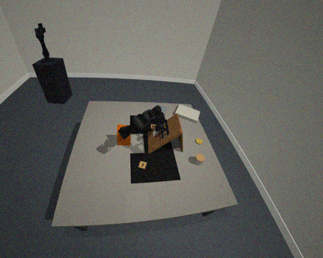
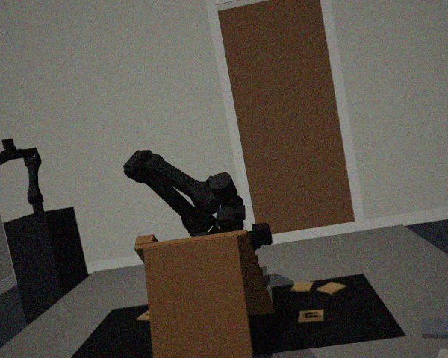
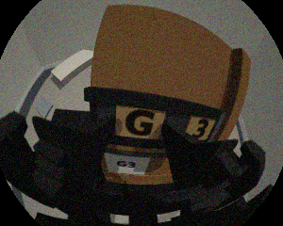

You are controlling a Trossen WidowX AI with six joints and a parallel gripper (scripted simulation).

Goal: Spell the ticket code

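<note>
A tile marked G (image 3: 141, 118) sits in the dark letter rail on the sloped wooden board (image 3: 160, 52) (image 1: 173, 129) (image 2: 197, 296). My gripper (image 3: 140, 121) is shut on this G tile, one finger at each side. A tile marked 3 (image 3: 199, 128) (image 1: 164, 134) is in the rail right of the G, with a gap and my right finger between them. The ticket (image 3: 114, 163) below the rail reads G3. One loose tile (image 1: 142, 164) lies on the black mat (image 1: 161, 173). Several others, including one with a U-like mark (image 2: 310, 315), lie beyond the board. My fingertips are hidden in the exterior view.
A white box (image 1: 188, 113) (image 3: 72, 67) stands near the board on the counter (image 1: 106, 194). A yellow disc (image 1: 198, 141) and a tan round object (image 1: 199, 157) are right of the board. An orange plate (image 1: 124, 142) is at the arm's base. A second arm (image 1: 43, 41) stands on a distant pedestal.
</note>
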